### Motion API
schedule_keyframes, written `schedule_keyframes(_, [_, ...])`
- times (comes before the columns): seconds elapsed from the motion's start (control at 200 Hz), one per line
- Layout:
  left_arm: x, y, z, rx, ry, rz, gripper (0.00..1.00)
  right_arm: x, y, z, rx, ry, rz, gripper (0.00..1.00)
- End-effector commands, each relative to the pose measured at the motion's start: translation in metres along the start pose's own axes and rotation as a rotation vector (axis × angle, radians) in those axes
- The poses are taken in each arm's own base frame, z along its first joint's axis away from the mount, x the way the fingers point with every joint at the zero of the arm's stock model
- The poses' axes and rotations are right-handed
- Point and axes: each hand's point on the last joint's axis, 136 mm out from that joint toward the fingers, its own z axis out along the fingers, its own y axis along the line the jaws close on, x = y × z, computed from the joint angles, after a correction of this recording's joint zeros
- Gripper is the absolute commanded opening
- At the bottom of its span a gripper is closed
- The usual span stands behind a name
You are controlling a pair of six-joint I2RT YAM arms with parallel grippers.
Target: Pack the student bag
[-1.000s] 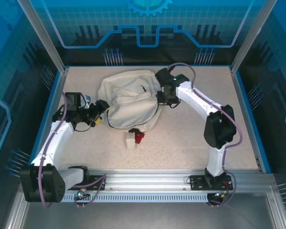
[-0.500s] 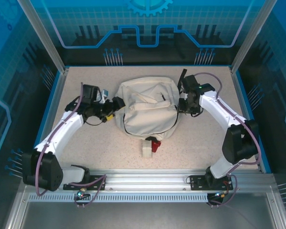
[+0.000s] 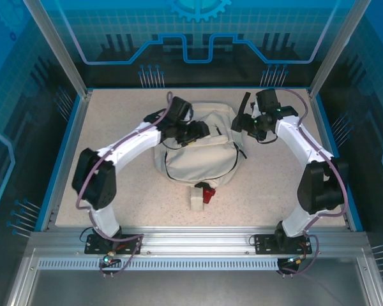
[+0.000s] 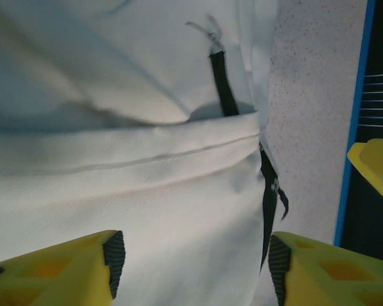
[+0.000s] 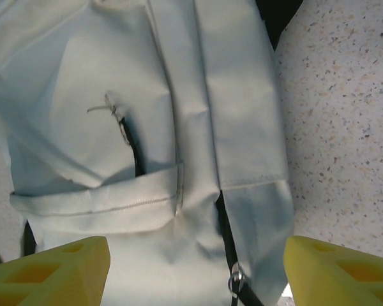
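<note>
**Bag flat, both pincers spread**

The bag point(image 3: 198, 156) lies flat at mid-tabletop point(image 3: 262, 185); I cannot tell what is inside. A small white-and-red item point(image 3: 201, 196) sits just in front of it. The left pincer point(image 4: 196, 258) and right pincer point(image 5: 196, 261) hover over its fabric, spread wide and gripping nothing.

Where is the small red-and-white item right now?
In the top view, the red-and-white item lies on the table at the near edge of the student bag, centred between the arm bases.
</note>
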Motion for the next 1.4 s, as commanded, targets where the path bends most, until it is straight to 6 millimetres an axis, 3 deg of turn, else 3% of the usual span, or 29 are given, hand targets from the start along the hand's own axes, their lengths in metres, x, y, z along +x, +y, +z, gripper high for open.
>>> schedule_keyframes(0.0, [-0.010, -0.002, 0.018, -0.118, -0.070, -0.008, 0.59, -0.007, -0.001, 0.009, -0.059, 0.005, 0.051, 0.72])
schedule_keyframes(0.185, [-0.013, -0.020, 0.056, -0.192, -0.088, 0.055, 0.52, -0.010, -0.018, 0.028, -0.083, 0.036, 0.098, 0.70])
schedule_keyframes(0.405, [-0.028, -0.027, 0.085, -0.233, -0.168, 0.166, 0.48, -0.002, -0.038, 0.055, -0.088, 0.113, 0.121, 0.69])
schedule_keyframes(0.535, [-0.032, -0.024, 0.093, -0.256, -0.170, 0.195, 0.47, 0.013, -0.035, 0.075, -0.158, 0.205, 0.137, 0.65])
schedule_keyframes(0.69, [-0.029, -0.022, 0.096, -0.262, -0.154, 0.201, 0.47, 0.028, -0.029, 0.086, -0.171, 0.260, 0.118, 0.57])
schedule_keyframes(0.805, [-0.029, -0.023, 0.095, -0.260, -0.149, 0.210, 0.46, 0.042, -0.025, 0.091, -0.187, 0.303, 0.109, 0.46])
schedule_keyframes(1.02, [-0.029, -0.021, 0.090, -0.267, -0.139, 0.220, 0.46, 0.075, -0.009, 0.087, -0.279, 0.351, 0.097, 0.26])
schedule_keyframes(1.226, [-0.022, -0.016, 0.086, -0.285, -0.095, 0.256, 0.45, 0.102, 0.006, 0.070, -0.312, 0.346, 0.080, 0.25])
schedule_keyframes(1.396, [-0.017, -0.008, 0.078, -0.337, -0.064, 0.317, 0.42, 0.097, -0.005, 0.054, -0.232, 0.278, 0.073, 0.28])
